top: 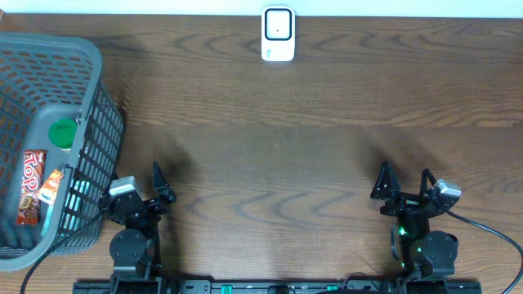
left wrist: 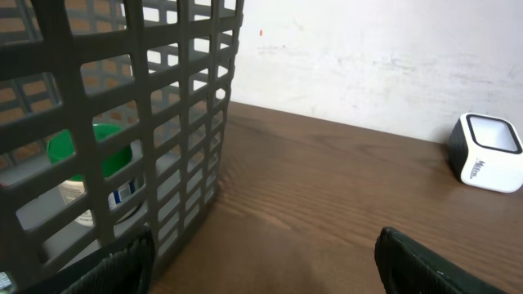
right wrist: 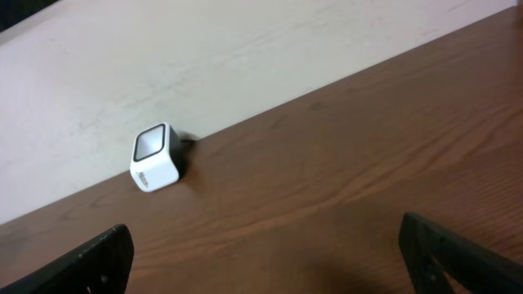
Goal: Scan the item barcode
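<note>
A grey mesh basket (top: 91, 155) stands at the left edge of the wooden table. Inside it lie a green-lidded bottle (top: 63, 132) and a red snack packet (top: 31, 184). The left wrist view shows the bottle (left wrist: 114, 159) through the basket wall (left wrist: 133, 65). A white barcode scanner (top: 278, 34) stands at the far middle of the table, and it also shows in the wrist views (left wrist: 489, 153) (right wrist: 155, 157). My left gripper (top: 135, 186) is open and empty beside the basket, its jaws wide in its own view (left wrist: 265, 265). My right gripper (top: 405, 178) is open and empty at the near right (right wrist: 270, 261).
A pale wall runs behind the table's far edge. Bare wood lies between both grippers and the scanner. Cables trail from the arm bases along the near edge.
</note>
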